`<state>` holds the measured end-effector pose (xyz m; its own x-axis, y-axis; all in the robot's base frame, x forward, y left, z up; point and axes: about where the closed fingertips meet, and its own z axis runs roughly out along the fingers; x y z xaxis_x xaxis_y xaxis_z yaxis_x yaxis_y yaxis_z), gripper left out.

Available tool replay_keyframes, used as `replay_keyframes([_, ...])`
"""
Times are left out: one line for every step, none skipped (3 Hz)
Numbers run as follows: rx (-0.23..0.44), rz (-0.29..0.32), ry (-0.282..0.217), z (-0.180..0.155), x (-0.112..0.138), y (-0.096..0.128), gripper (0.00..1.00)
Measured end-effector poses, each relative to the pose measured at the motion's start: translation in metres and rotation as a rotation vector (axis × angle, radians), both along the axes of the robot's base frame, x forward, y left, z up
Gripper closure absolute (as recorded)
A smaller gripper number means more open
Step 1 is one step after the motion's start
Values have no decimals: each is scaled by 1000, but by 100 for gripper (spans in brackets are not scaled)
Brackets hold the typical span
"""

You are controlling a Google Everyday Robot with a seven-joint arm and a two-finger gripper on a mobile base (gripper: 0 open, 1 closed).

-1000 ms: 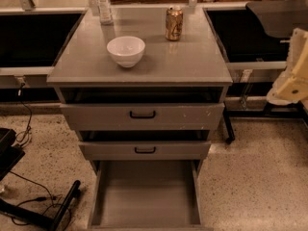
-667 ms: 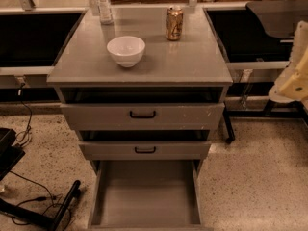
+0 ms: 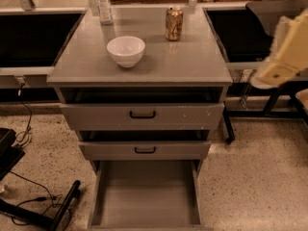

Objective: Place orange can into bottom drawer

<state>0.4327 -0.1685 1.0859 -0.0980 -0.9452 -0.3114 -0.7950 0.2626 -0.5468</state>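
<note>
One orange can (image 3: 173, 23) stands on the cabinet top (image 3: 192, 61); end effector (image 3: 281, 57) at right, grip state unclear.

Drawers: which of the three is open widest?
The bottom drawer, pulled far out; the top drawer and middle drawer are barely out. The gripper hangs at the right edge, beside the cabinet.

1. We see warm, rather dim indoor light coming from above. The cabinet top (image 3: 187, 57) has a soft sheen near its back edge.
2. We find deep shadow in the gaps above the two upper drawers (image 3: 142, 114), and the bottom drawer (image 3: 144, 196) darkens toward its back.
3. At the right edge, the gripper (image 3: 281, 57) shows to us only as a smeared cream shape, out of focus.
4. The whole view looks soft and grainy to us.
</note>
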Motion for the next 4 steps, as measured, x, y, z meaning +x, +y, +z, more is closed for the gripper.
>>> replay_keyframes([217, -68, 17, -47, 78, -10, 0])
replay_keyframes([443, -100, 7, -91, 157, -12, 0])
replay_keyframes([638, -109, -78, -114, 232, -15, 0])
replay_keyframes([774, -107, -224, -108, 298, -23, 0])
